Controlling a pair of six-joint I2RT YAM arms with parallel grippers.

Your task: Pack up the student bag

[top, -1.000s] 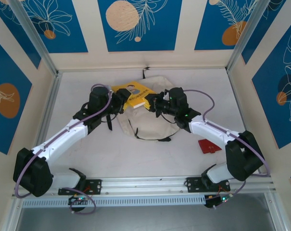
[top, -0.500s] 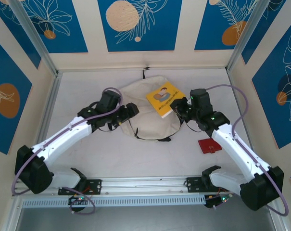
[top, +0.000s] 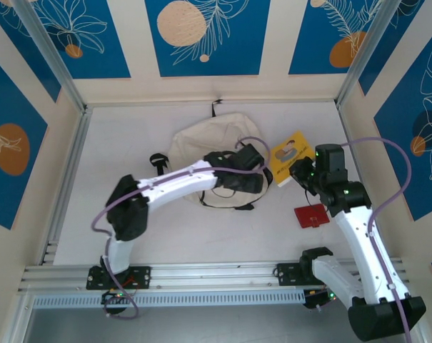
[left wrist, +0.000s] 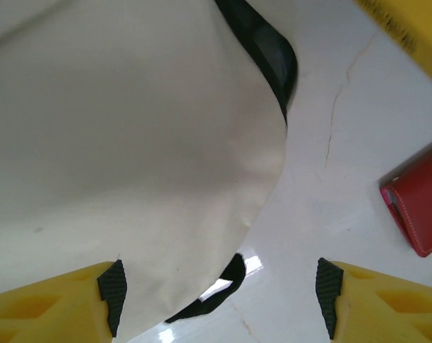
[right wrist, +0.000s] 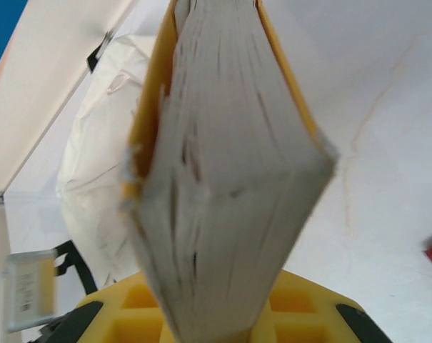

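student bag (top: 198,146): lay slumped on the counter (top: 116,143), straps black.
left end effector (left wrist: 219,296): spread, gripping nothing, over the bag's near right edge (cloth under one finger, bare counter under the other).
right end effector (top: 300,170): pinching the yellow book (top: 290,153), just right of the bag.
red case (top: 310,215): flat, nearer and right of the bag.

A robot test cell, lab-like: two white arms (top: 174,187) bolted to an aluminium rail (top: 216,274) at a white table (top: 201,232); metal frame posts (top: 50,57) at the corners; printed blue leaf panels (top: 201,36) for walls.
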